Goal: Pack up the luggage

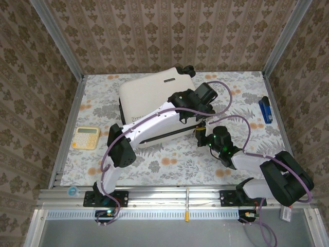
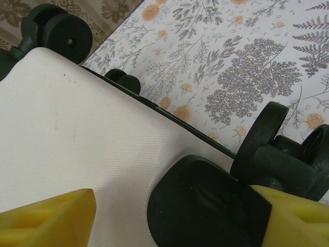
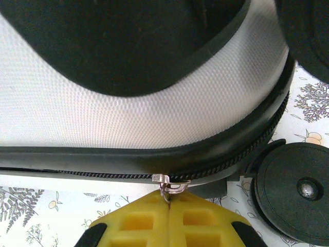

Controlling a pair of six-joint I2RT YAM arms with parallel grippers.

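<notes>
The luggage (image 1: 149, 95) lies flat at the back middle of the table, a cream-white fabric case with black wheels. My left gripper (image 1: 194, 112) hovers over its near right corner. In the left wrist view its yellow fingers (image 2: 51, 218) stand open, one over the white fabric (image 2: 77, 134), the other over the black wheel housing (image 2: 205, 206); nothing is gripped. My right gripper (image 3: 168, 199) sits low at the same corner, shut on the silver zipper pull (image 3: 171, 181) on the black zipper seam (image 3: 103, 175).
A yellow calculator (image 1: 86, 137) lies on the left of the floral mat. A blue stapler (image 1: 265, 109) rests by the right wall. A luggage wheel (image 3: 295, 193) is just right of my right gripper. Metal rails border the table.
</notes>
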